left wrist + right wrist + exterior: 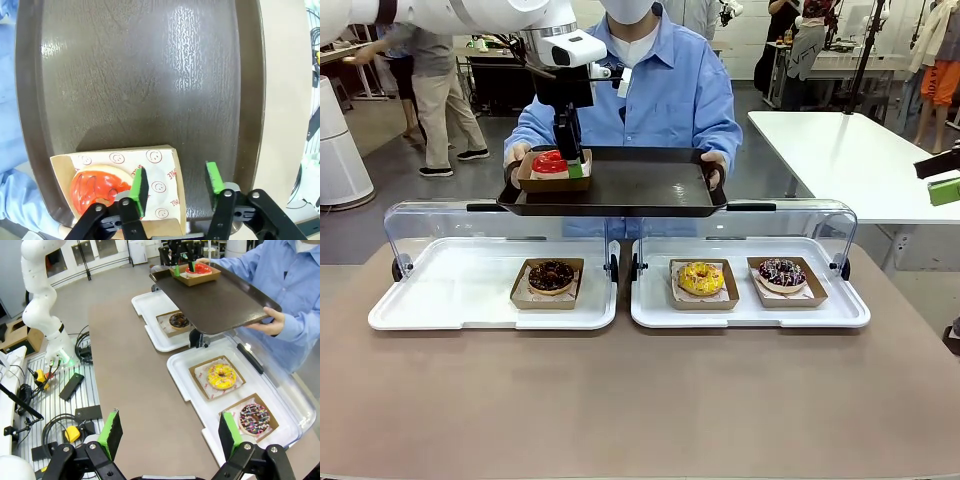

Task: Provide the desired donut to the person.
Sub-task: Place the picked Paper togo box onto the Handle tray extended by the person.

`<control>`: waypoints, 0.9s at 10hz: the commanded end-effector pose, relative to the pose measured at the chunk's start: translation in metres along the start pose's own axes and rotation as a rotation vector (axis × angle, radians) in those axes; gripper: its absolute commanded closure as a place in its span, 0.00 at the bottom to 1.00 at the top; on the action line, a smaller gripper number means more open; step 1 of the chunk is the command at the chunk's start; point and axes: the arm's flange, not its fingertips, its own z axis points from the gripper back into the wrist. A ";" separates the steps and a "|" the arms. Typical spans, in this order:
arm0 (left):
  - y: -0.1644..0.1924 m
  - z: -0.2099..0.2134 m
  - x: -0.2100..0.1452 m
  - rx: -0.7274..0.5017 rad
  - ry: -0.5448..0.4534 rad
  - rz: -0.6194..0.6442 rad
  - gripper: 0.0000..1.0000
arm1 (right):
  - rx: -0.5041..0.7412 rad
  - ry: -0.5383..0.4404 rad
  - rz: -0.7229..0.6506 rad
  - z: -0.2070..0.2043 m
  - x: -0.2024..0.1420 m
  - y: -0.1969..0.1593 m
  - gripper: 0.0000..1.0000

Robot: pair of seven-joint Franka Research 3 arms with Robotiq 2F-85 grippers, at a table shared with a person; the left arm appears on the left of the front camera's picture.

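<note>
Donut (pixel 549 162) flat, hole upward, at tray's (pixel 640 185) far left corner; left gripper (pixel 176 170) parted astride its box (pixel 552 184) edge, right gripper (pixel 170 416) wide.

the only print i can read from here is on the white paper liner (pixel 161 186) under the red-glazed donut (pixel 95 186), in the cardboard box (pixel 62 165) on the dark tray (pixel 150 75): the word "smile" in red capitals, running sideways near the box's edge, with little red smiley faces in circles around it. the yellow donut's liner (pixel 204 376) carries red marks too small to read.
</note>
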 end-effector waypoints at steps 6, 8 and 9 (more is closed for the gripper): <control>-0.005 0.009 -0.010 -0.041 -0.002 -0.039 0.00 | 0.007 -0.029 0.019 -0.002 0.000 -0.002 0.00; -0.026 0.026 -0.031 -0.056 -0.045 -0.077 0.00 | 0.007 -0.029 0.019 -0.002 0.000 -0.002 0.00; -0.050 0.039 -0.053 -0.034 -0.097 -0.104 0.00 | 0.007 -0.029 0.019 -0.002 0.000 -0.002 0.00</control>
